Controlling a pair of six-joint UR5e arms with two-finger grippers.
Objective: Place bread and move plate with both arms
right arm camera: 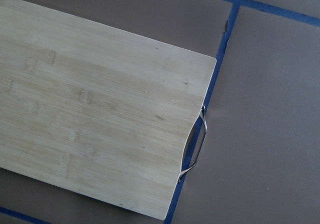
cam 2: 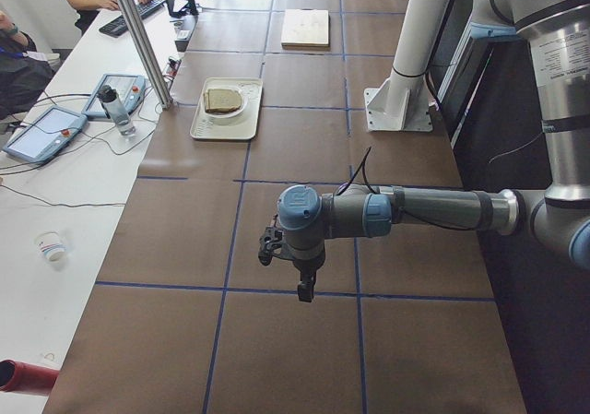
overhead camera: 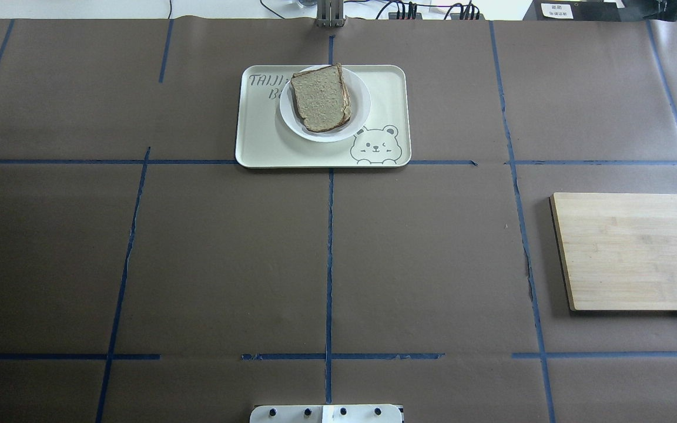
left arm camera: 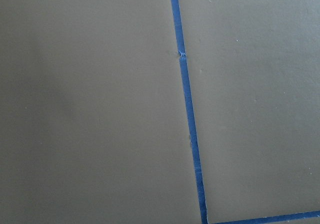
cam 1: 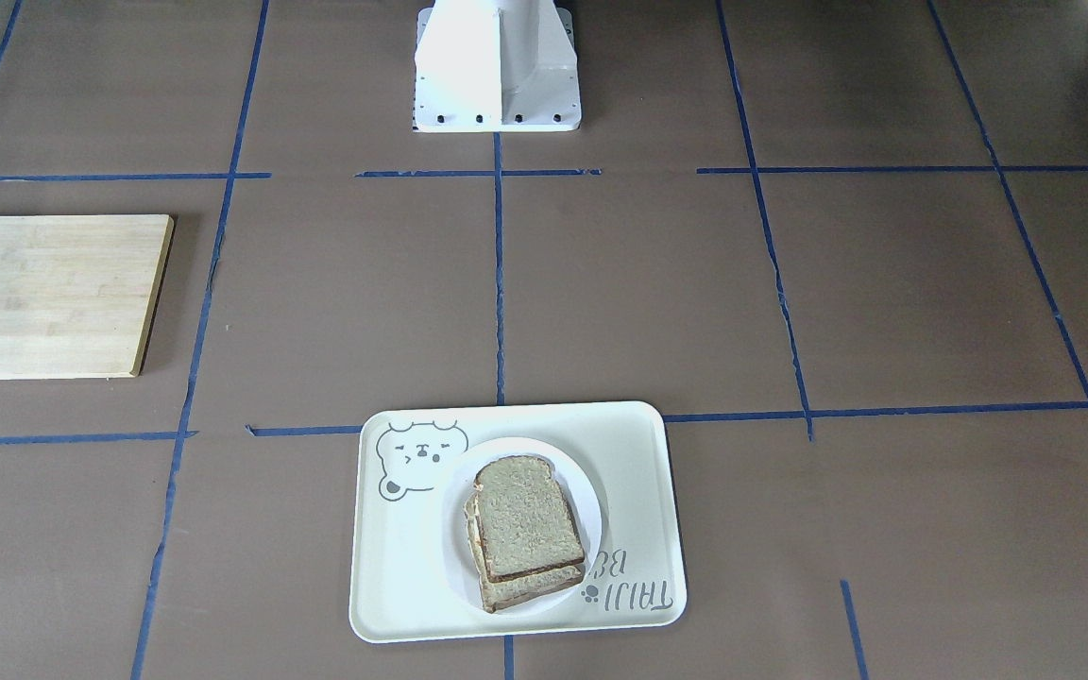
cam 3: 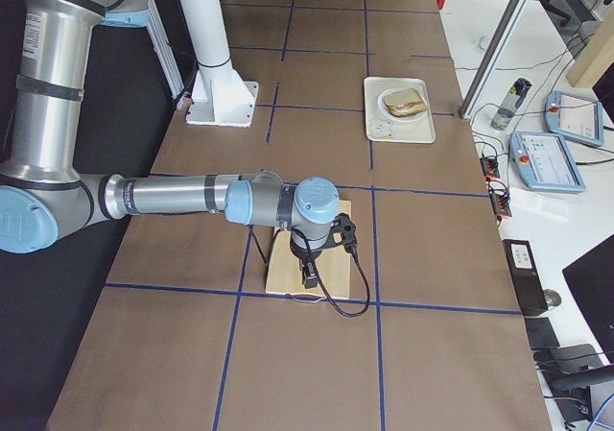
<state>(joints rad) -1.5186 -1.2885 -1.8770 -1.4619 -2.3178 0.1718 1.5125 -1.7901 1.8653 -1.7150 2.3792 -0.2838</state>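
Note:
The pale grey-brown bread [cam 1: 527, 515] lies on top of another slice [cam 1: 518, 591] on the small white plate [cam 1: 589, 493]. The plate sits on the cream bear tray [cam 1: 643, 472]. From overhead the bread [overhead camera: 319, 97], plate [overhead camera: 363, 101] and tray [overhead camera: 256, 144] are at the far middle of the table. My left gripper [cam 2: 299, 287] hangs above bare table, far from the tray. My right gripper [cam 3: 309, 275] hangs above the wooden board. Both show only in the side views, and both are open. The wrist views show no fingers.
A bamboo cutting board [overhead camera: 638, 249] lies on the robot's right; it also shows in the right wrist view [right arm camera: 100, 124], with a metal handle [right arm camera: 196, 144]. The white pedestal base [cam 1: 497, 66] stands at the robot's edge. Blue tape lines [left arm camera: 187, 109] cross the brown table cover.

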